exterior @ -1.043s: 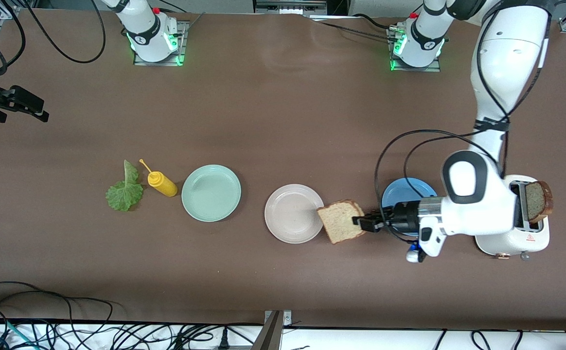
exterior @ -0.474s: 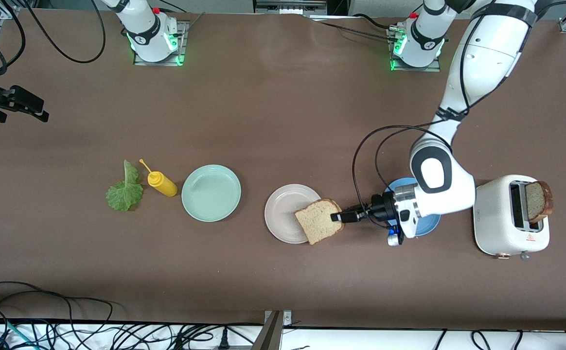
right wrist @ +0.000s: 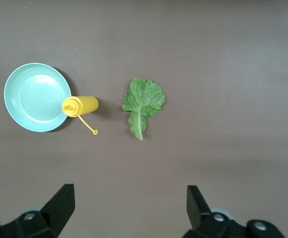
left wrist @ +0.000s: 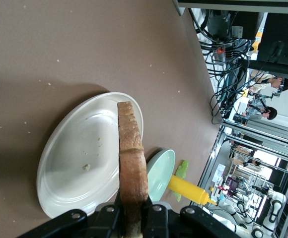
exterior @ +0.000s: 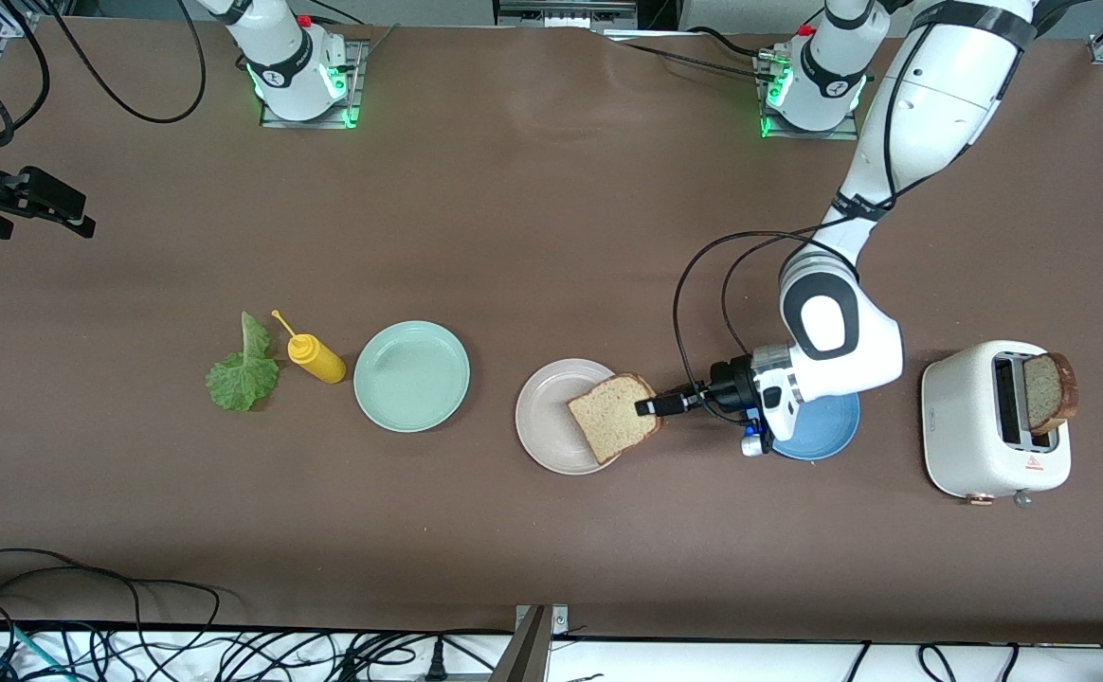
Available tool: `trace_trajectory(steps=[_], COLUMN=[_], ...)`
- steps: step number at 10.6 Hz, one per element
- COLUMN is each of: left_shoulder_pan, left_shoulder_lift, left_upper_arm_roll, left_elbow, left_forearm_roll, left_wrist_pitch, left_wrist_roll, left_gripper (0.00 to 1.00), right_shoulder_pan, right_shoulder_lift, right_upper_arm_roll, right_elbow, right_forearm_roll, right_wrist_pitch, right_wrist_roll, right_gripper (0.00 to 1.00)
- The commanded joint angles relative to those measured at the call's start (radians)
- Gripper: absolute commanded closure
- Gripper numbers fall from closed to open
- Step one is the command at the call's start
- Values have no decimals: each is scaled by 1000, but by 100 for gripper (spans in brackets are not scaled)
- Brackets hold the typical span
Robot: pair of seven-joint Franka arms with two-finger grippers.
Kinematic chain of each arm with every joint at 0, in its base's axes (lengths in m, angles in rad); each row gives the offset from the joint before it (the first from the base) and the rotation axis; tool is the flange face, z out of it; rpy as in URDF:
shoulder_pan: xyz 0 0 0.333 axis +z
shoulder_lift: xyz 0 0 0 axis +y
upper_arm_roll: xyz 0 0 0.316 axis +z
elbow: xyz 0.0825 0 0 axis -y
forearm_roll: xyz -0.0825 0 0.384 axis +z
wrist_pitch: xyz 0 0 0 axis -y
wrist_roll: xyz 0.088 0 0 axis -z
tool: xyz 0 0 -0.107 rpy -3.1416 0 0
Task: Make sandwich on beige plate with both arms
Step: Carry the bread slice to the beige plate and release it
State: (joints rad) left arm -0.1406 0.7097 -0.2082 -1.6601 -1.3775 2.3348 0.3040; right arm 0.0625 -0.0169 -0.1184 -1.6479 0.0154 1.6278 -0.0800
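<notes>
You're on step one: first bread slice going onto the beige plate (exterior: 551,417). The left arm (exterior: 921,133) reaches in from its base; the right arm waits, its right gripper (right wrist: 129,208) high over the lettuce leaf (exterior: 243,372), fingers spread wide, holding nothing. The toaster (exterior: 992,431) at the left arm's end has a second slice (exterior: 1049,390) standing in its slot. The mint green plate (exterior: 411,375) and blue plate (exterior: 822,431) are empty, the mustard bottle (exterior: 316,358) is beside the leaf. The left gripper (exterior: 648,407) pinches the bread slice (exterior: 613,417) by its crust, slice over the plate's edge toward the left arm's end, not seated. Next: lower, let go, retreat clear.
</notes>
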Motion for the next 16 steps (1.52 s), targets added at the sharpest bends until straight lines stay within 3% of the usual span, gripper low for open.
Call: trace_trajectory(steps=[1, 10, 11, 16], left_shoulder_pan=[-19, -50, -51, -54], left_shoulder_lift=[-7, 28, 28, 42], left_upper_arm_roll=[-19, -23, -23, -62], left_elbow=[-27, -3, 11, 45], left_forearm_roll=[-48, -66, -66, -75], left_wrist_pitch=[75, 145, 161, 216], left_wrist_roll=[43, 43, 41, 21], left_gripper=[100, 99, 87, 94], right_shoulder_pan=[-7, -7, -7, -7], right_shoulder_lift=[6, 6, 6, 6], right_upper_arm_roll=[3, 3, 3, 3], right_elbow=[19, 19, 20, 20], right_forearm_roll=[12, 12, 14, 14], right_wrist_pitch=[-17, -17, -17, -17], right_wrist_roll=[6, 6, 6, 6], right_gripper=[0, 0, 0, 0])
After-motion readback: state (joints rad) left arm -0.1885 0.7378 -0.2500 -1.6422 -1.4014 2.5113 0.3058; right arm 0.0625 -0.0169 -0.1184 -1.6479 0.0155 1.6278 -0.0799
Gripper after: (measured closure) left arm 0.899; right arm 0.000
